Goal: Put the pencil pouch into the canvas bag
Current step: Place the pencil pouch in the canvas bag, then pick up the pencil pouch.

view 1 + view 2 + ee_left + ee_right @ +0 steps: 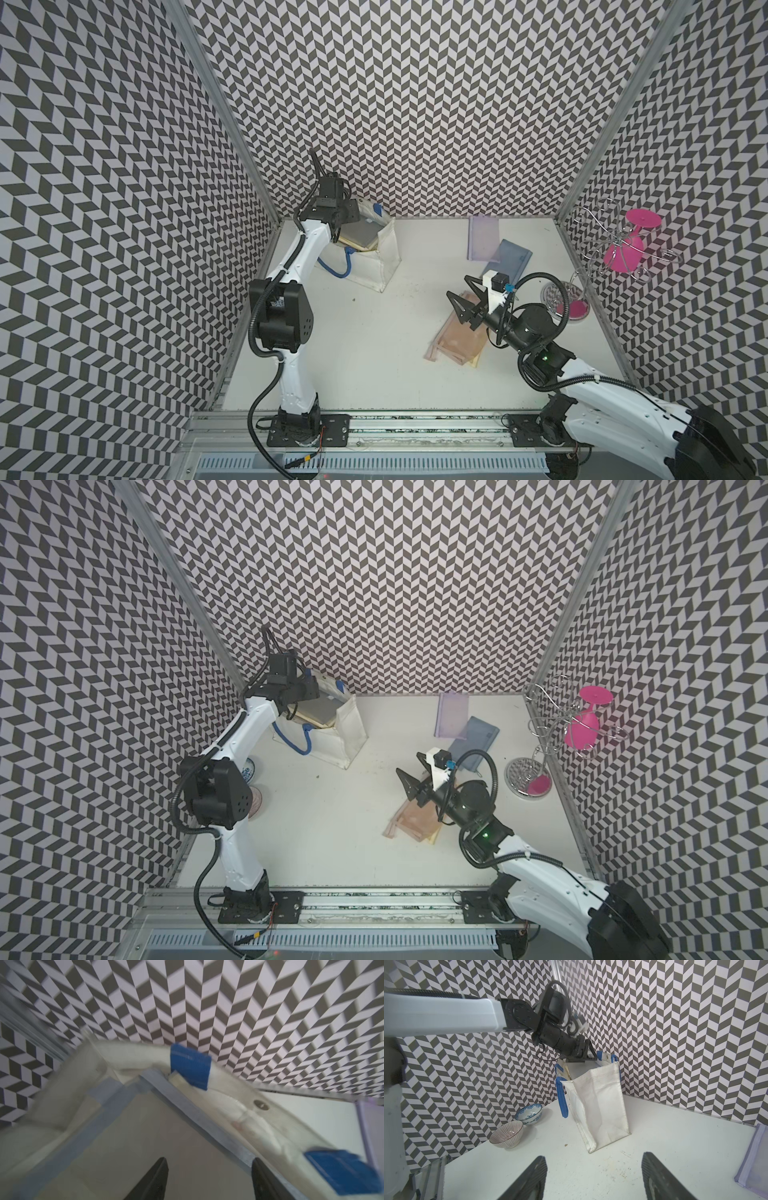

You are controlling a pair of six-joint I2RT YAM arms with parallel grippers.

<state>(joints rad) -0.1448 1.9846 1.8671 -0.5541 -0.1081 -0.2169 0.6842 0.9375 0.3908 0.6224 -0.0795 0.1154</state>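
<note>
The white canvas bag (386, 253) (351, 729) (600, 1105) with blue handles stands at the back left. A grey pencil pouch (360, 237) (145, 1136) with a blue edge lies slanted in its mouth, resting on other flat things inside. My left gripper (345, 226) (301, 702) (209, 1160) hangs just over that pouch, open, with its fingers apart on either side and gripping nothing. My right gripper (457, 284) (407, 762) (595, 1156) is open and empty, held above the table right of centre, over a pile of peach pouches (457, 336).
A lilac pouch (484, 239) and a blue-grey pouch (511, 259) lie at the back right. A wire stand with a pink goblet (623, 247) stands at the right edge. Two bowls (529, 1113) (506, 1134) sit by the left wall near the bag.
</note>
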